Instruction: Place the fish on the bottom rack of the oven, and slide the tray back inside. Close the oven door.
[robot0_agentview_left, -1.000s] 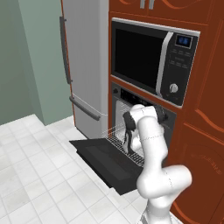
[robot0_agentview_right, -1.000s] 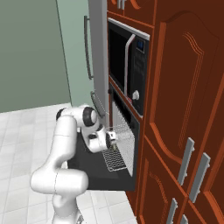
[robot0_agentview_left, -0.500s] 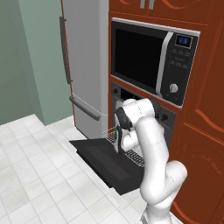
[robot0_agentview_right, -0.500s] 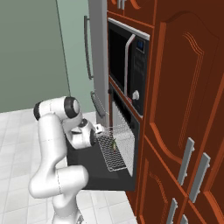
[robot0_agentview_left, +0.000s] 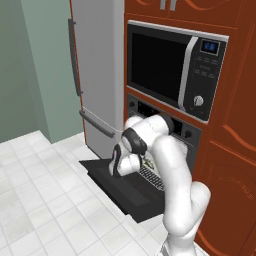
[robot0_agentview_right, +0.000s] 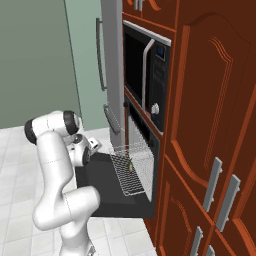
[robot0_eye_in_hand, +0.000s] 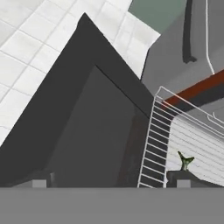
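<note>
Fish down, rack and door left.
Fish (robot0_agentview_right: 129, 165) lies on the pulled-out rack (robot0_agentview_right: 131, 172) just beside the gripper (robot0_eye_in_hand: 111, 179), seemingly empty and wide; oven door (robot0_eye_in_hand: 83, 131) hangs open below.

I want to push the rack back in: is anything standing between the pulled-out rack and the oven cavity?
Nothing visible blocks it. The rack sticks out over the open oven door, the fish lies flat on it, and the tool is off to the side, above the door.
</note>
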